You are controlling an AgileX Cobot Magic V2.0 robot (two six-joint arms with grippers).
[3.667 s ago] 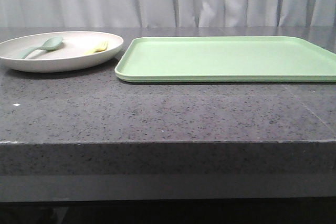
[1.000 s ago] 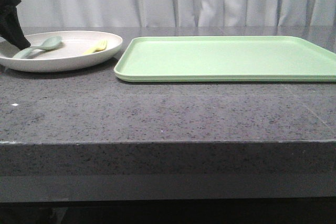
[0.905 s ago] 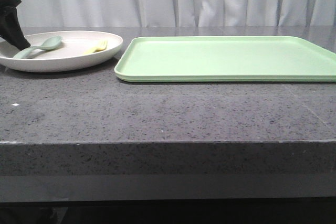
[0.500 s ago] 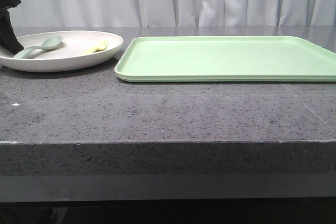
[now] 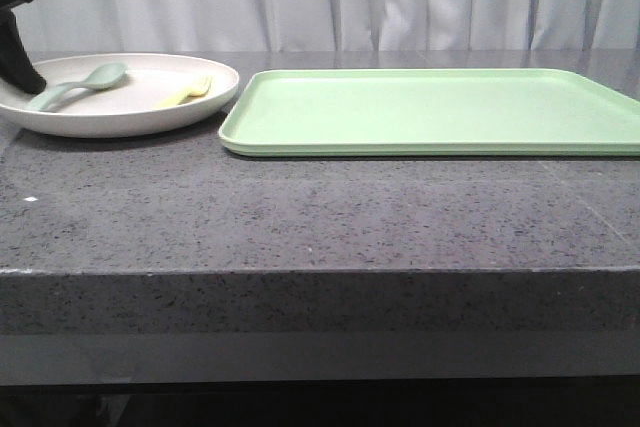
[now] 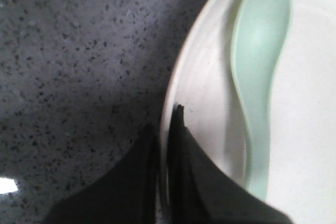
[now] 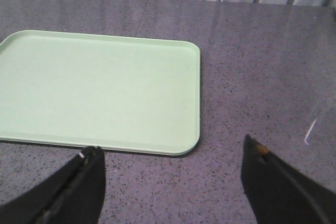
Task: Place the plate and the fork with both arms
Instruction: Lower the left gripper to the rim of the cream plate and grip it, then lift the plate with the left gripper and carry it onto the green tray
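Observation:
The cream-beige plate sits at the far left of the table, its left side slightly raised. The yellow fork and a pale teal spoon lie in it. My left gripper is shut on the plate's left rim; in the left wrist view the rim runs between the two black fingers, next to the spoon. My right gripper is open and empty above bare table beside the tray's near corner. It does not show in the front view.
A flat light-green tray lies right of the plate, almost touching it; it also shows in the right wrist view. The dark speckled stone table has its front edge close to the camera. White curtains hang behind.
My left gripper came in from the left and closed on the plate's left rim. The plate has since shifted slightly right and tilted up on the left; spoon and fork moved with it.

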